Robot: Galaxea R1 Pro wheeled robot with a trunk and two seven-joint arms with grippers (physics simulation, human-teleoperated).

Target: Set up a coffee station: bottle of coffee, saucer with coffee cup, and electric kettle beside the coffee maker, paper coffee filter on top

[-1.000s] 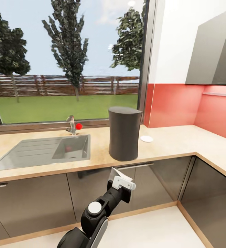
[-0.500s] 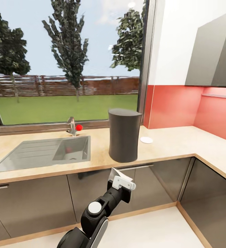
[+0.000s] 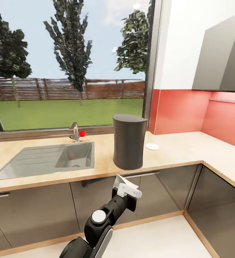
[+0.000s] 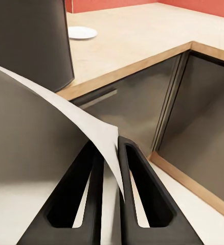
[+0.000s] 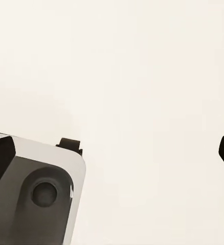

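The coffee maker [image 3: 128, 140] stands on the countertop [image 3: 178, 152] with its smooth charcoal back toward me, just right of the sink; in the left wrist view the coffee maker [image 4: 30, 41] rises close ahead. The white saucer [image 3: 152, 146] lies flat a little to its right, and the left wrist view has the saucer [image 4: 81, 32] beyond it. My left gripper [image 3: 126, 186] hangs below the counter's front edge, shut on the paper coffee filter [image 3: 121, 180], a white sheet [image 4: 56, 132] pinched between the dark fingers [image 4: 142, 194]. My right gripper [image 5: 112, 158] is open over a pale surface.
A steel sink [image 3: 42, 157] with a faucet [image 3: 74, 130] and a red knob [image 3: 82, 133] sits left of the maker, under a big window. Glossy dark cabinets [image 3: 35, 211] run below the worktop, which turns a corner at the right. A grey wall cabinet [image 3: 221, 57] hangs above.
The whole head picture has slid down slightly, so the camera has moved. The left arm and the filter keep their place.
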